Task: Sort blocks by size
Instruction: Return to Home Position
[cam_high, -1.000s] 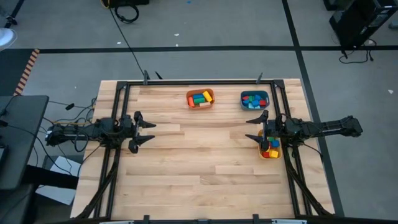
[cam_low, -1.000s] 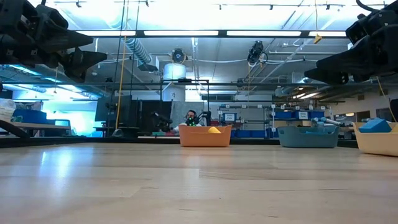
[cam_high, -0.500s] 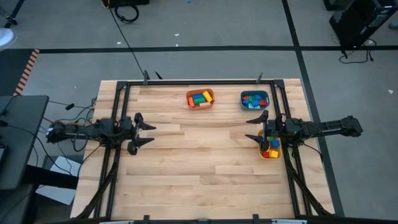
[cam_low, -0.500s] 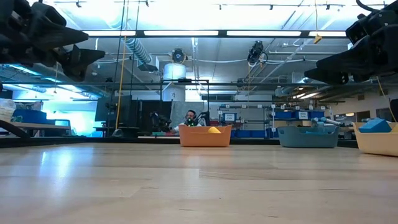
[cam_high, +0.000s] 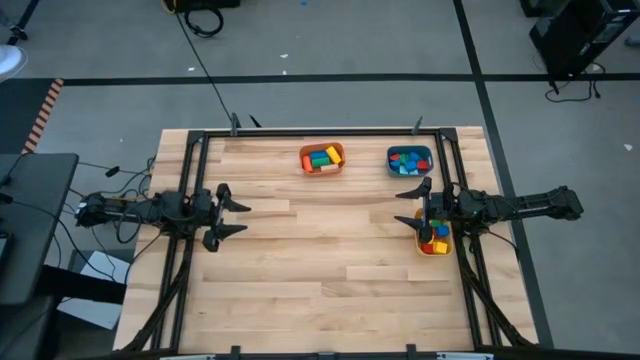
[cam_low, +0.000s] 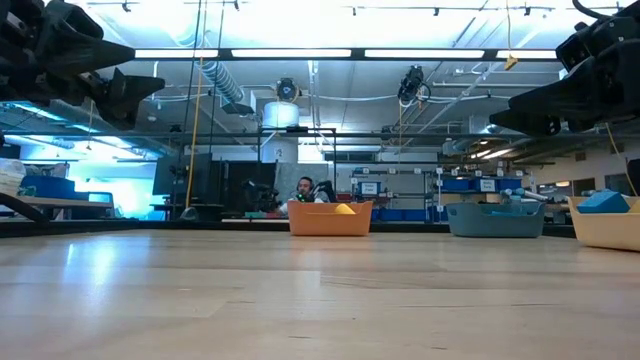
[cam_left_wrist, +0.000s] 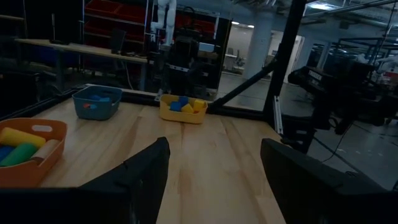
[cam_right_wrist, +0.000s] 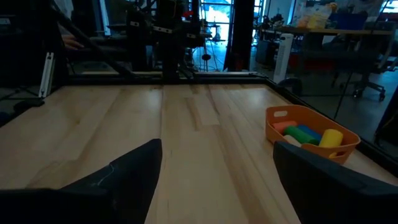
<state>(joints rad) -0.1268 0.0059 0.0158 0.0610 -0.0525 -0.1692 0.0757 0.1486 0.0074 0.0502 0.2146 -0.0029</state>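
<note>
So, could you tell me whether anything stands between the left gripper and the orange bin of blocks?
Nothing visible does. The left gripper hangs open at the table's left, with only bare wood between it and the orange bin. The right gripper waits open by the yellow bin.

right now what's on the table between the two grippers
Nothing: in the high view, the table between the left gripper and the right gripper is bare wood.

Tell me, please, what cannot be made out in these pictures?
Yellow bin, high view: the right arm covers part of it.
Blocks in the teal bin, low view: its wall hides most of them.
Orange bin, left wrist view: cut off by the edge.
</note>
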